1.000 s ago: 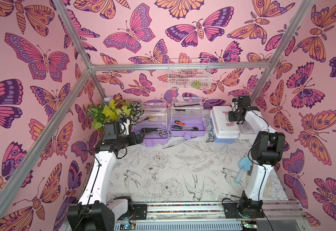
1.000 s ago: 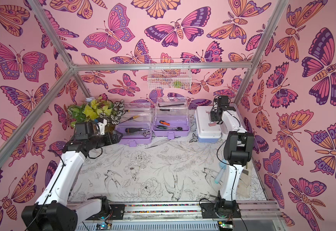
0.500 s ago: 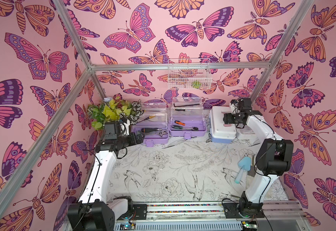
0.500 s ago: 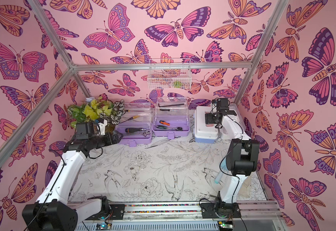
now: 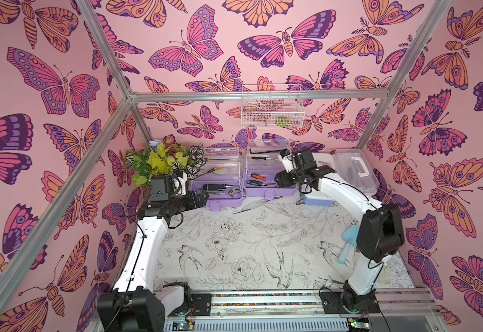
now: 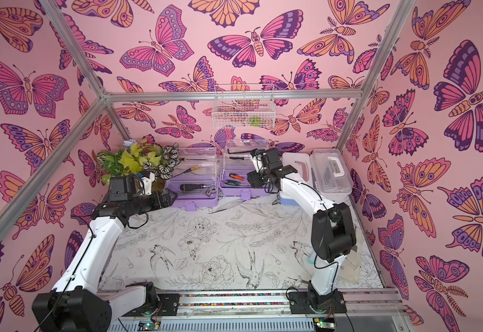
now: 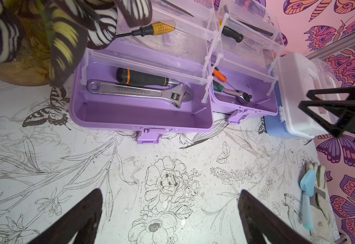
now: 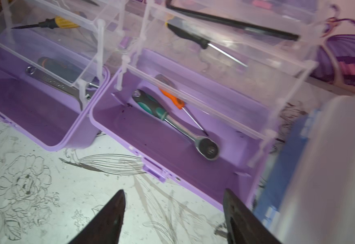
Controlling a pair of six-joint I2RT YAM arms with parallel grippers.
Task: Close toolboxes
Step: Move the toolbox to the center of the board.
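Left wrist shows wrench (image 7: 138, 92) whole, right wrist half; left fingers (image 7: 83, 215), right fingers (image 8: 109, 217) spread.

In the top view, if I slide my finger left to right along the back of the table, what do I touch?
In a top view: leafy plant → lilac toolbox with the wrench → lilac toolbox with the ratchet → light-blue toolbox → white toolbox with the clear lid.
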